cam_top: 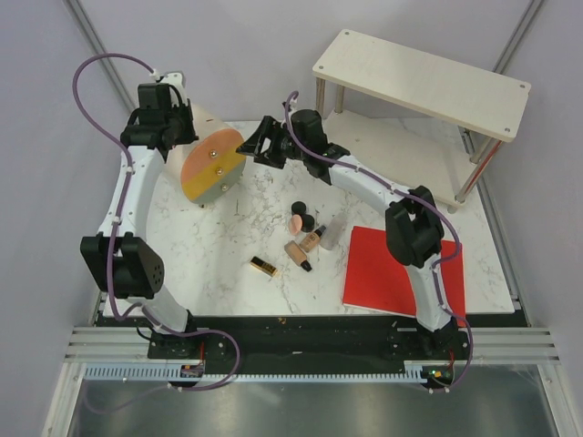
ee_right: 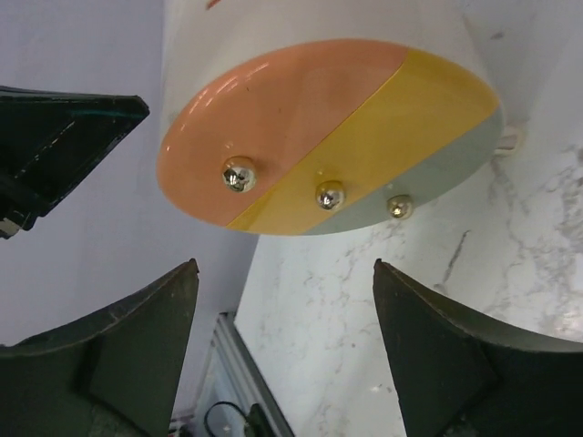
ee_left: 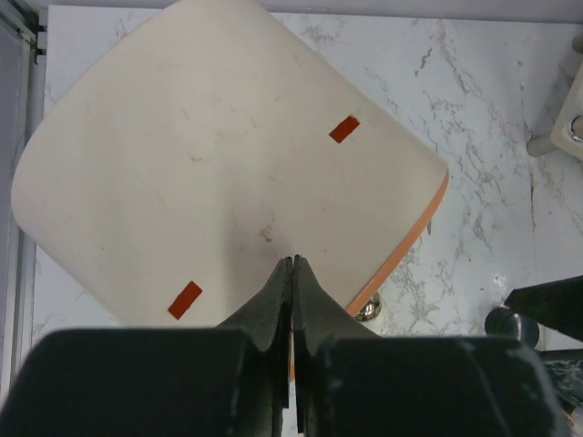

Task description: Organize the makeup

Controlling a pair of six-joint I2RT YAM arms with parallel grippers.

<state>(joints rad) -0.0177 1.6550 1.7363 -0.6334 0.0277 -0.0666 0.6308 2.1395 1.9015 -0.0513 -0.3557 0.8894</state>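
The makeup lies mid-table in the top view: a peach puff (cam_top: 296, 224), two round black compacts (cam_top: 299, 208), beige foundation tubes (cam_top: 298, 255) with black caps, and a gold-and-black lipstick (cam_top: 263, 266). No gripper is near it. My left gripper (cam_top: 185, 127) is shut, its tips (ee_left: 293, 259) resting against the beige body of the case (ee_left: 200, 164). My right gripper (cam_top: 252, 146) is open and empty (ee_right: 284, 264), facing the case's orange-yellow-grey round face (ee_right: 319, 137), which carries three gold knobs. The face stands a short way off from the fingers.
The case (cam_top: 211, 164) lies on its side at the back left. A flat red sheet (cam_top: 401, 273) lies at the front right. A two-tier wooden rack (cam_top: 419, 77) stands at the back right. The table's left edge is close to the case.
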